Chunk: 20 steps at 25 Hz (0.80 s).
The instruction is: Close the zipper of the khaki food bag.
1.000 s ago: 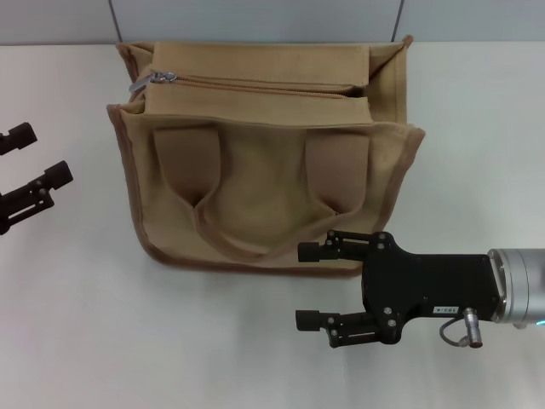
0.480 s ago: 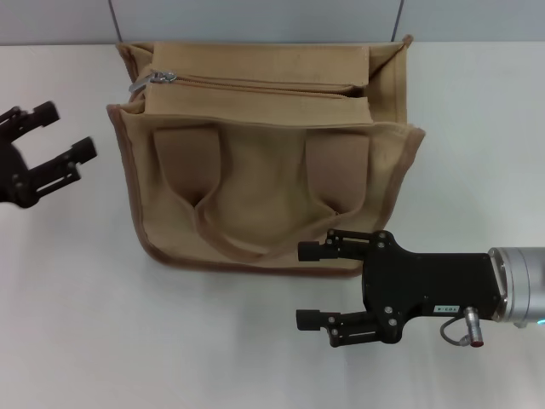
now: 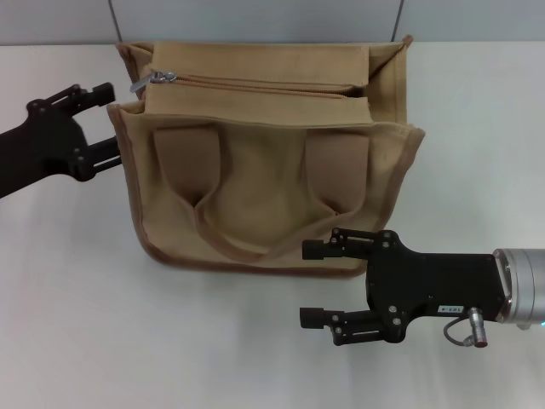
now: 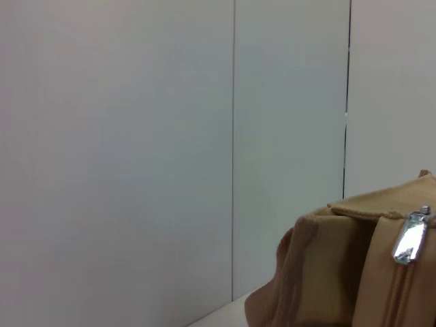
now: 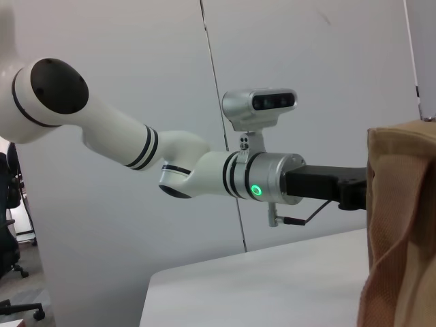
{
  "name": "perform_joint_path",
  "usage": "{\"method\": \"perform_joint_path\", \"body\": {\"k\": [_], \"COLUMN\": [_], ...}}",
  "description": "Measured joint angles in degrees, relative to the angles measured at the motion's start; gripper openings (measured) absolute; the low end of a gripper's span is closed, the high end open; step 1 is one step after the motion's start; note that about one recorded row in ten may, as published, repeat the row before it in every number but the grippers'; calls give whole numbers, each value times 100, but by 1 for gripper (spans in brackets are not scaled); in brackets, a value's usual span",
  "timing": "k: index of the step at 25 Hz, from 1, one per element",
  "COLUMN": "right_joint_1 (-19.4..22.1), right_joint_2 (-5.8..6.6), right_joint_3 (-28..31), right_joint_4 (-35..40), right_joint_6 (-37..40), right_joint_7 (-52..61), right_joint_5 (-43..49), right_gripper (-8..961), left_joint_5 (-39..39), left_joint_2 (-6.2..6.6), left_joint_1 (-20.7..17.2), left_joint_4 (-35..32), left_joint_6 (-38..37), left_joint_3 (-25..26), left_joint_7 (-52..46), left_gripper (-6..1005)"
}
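Note:
The khaki food bag [image 3: 264, 179] stands at the middle of the white table, one strap handle lying on the near face. Its zipper [image 3: 264, 85] runs along the top, with the silver pull tab [image 3: 142, 83] at the bag's left end. My left gripper [image 3: 106, 119] is open just left of the bag's upper left corner, close to the pull tab. The left wrist view shows the pull tab [image 4: 409, 242] and the bag's end [image 4: 327, 272] close by. My right gripper [image 3: 308, 283] is open and holds nothing, in front of the bag's near right bottom edge.
A grey panelled wall [image 3: 255, 19] runs behind the table. Bare white tabletop [image 3: 128, 341] lies in front of and to both sides of the bag. The right wrist view shows the left arm [image 5: 204, 174] reaching to the bag's side [image 5: 402, 225].
My left gripper has moved right from the table's left edge up to the bag's left end near the pull tab. The right gripper has hardly shifted. The bag has not moved.

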<state>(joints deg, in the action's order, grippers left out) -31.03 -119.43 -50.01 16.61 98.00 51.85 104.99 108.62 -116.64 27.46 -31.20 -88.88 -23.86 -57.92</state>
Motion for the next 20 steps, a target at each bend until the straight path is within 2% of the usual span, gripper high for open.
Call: {"method": "perform_joint_path", "body": {"k": [20], "right_joint_1": [0], "right_joint_2": [-1], "right_joint_3": [0], "right_joint_4": [0], "right_joint_6": [-1], "right_joint_7": [-6], "right_joint_5": [-15], "right_gripper": [801], "left_joint_5": [-35], "left_joint_2": [-8], "left_joint_1": [8], "left_joint_4": [0], "left_joint_6": [-80], "left_joint_3": [25], "left_joint_7": [-15], "left_gripper": [648]}}
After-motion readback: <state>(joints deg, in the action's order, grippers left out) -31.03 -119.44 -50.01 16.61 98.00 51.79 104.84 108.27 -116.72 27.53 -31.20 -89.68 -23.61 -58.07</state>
